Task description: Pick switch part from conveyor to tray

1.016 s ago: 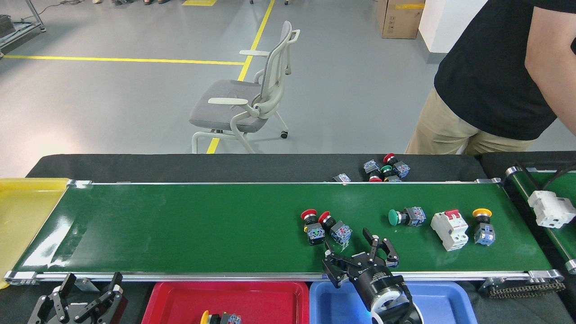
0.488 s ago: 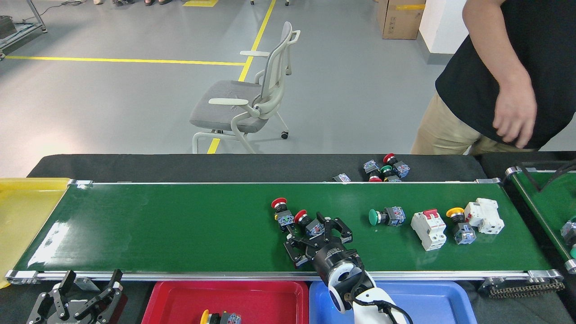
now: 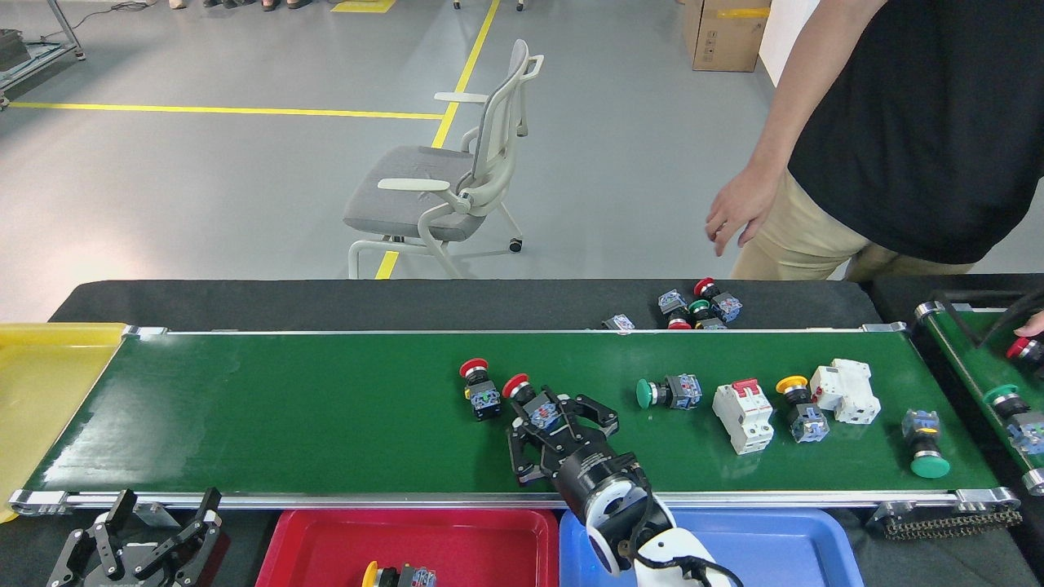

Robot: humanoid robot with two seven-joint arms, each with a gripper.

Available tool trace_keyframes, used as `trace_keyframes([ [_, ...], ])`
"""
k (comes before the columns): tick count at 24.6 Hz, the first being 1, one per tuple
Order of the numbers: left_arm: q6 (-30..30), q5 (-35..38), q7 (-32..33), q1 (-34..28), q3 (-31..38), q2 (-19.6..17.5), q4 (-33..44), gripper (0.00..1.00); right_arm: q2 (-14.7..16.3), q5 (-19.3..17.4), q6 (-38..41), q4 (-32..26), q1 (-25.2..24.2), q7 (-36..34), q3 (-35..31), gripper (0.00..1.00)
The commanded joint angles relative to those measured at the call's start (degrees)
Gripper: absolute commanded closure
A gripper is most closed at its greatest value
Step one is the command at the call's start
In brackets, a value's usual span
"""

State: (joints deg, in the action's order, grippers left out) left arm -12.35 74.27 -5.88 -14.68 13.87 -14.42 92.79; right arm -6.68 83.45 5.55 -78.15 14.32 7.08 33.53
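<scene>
Grasp step on the conveyor
Right hand spread around the red-capped switch part, not yet pinching; next it should close, lift, and carry to the red tray. Left hand rests spread

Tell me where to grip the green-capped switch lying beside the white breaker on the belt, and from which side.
Grip the green-capped switch across its boxy blue-grey rear block, coming from above. It lies on its side, cap pointing left along the conveyor, so the block's flat faces suit the fingers better than the rounded cap.
</scene>
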Motion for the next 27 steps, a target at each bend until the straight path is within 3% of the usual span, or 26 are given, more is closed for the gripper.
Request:
trace_keyframes([
  [1,0.3,0.1,-0.2,0.4,0.5,-0.3,0.5,0.0,1.0,0.0,4.8,-3.9,-1.1,-1.2,2.4,0.78],
  [2,0.3,0.1,-0.2,0.5,0.5,-0.3,0.6,0.0,1.0,0.1,5.8,-5.0,-2.1,-1.8,4.4,0.31],
  [3,0.3,0.0,-0.2,0.5,0.4,-0.3,0.7,0.0,1.1,0.1,6.1,-5.6,-2.9,-2.9,6.1,0.0],
  [7,0.2,0.3,-0.2,0.4,-0.9,-0.3,1.7,0.0,2.5,0.0,6.1,-6.1,-3.7,-3.7,7.6,0.0],
  [10,0.8,1.4,1.0,2.4,-4.9,-0.1,3.6,0.0,4.7,-0.6,5.3,-9.1,-4.2,-3.8,4.7,0.0],
  [12,2.2,3.5,3.9,5.1,-9.6,0.1,4.2,0.0,6.0,-0.8,2.7,-13.2,-8.6,-4.3,-3.6,0.0],
  [16,9.8,5.4,8.0,12.0,-18.8,3.5,1.8,0.0,5.3,-2.0,0.3,-18.1,-19.5,-10.9,-23.2,0.0],
  [19,14.2,5.4,8.5,14.2,-23.3,5.7,-0.9,0.0,3.0,-2.9,-1.8,-18.3,-25.1,-12.8,-30.8,0.0],
  [22,15.9,6.7,8.5,16.4,-25.0,7.1,-4.5,0.0,2.5,-2.7,-8.0,-17.8,-27.2,-13.1,-32.1,0.0],
  [27,16.0,9.8,8.6,22.9,-25.0,9.9,-12.4,0.0,3.4,-1.2,-12.6,-17.0,-21.8,-12.2,-25.6,0.0],
])
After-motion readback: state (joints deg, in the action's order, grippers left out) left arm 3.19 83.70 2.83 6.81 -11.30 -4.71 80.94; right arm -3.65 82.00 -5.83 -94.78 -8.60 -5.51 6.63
